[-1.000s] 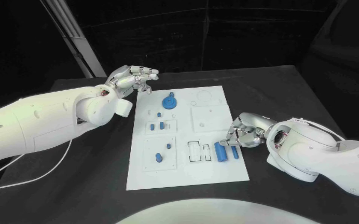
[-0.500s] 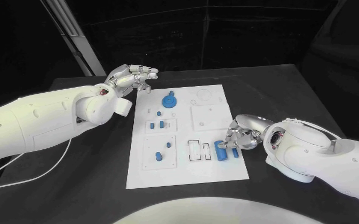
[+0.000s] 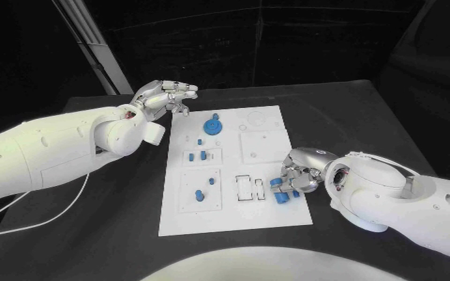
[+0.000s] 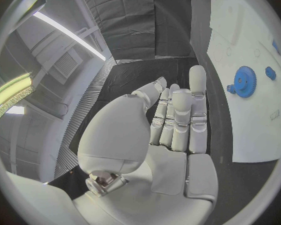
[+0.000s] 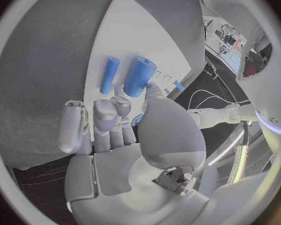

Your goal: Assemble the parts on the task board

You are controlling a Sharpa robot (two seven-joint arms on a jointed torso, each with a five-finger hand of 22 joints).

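The right hand (image 3: 298, 178), fingers apart and empty, hovered at the thick blue cylinder (image 5: 139, 76) on the board (image 3: 272, 216), apparently about to grasp it, while the left hand (image 3: 167, 99) waited with nothing in it, fingers loosely bent.

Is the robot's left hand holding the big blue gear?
No, the left hand is beside the task board holding nothing, and the blue gear lies on the board.

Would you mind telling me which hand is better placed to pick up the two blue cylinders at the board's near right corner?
The right hand: it hovers directly over the two blue cylinders. The left hand sits off the task board's far left corner, holding nothing.
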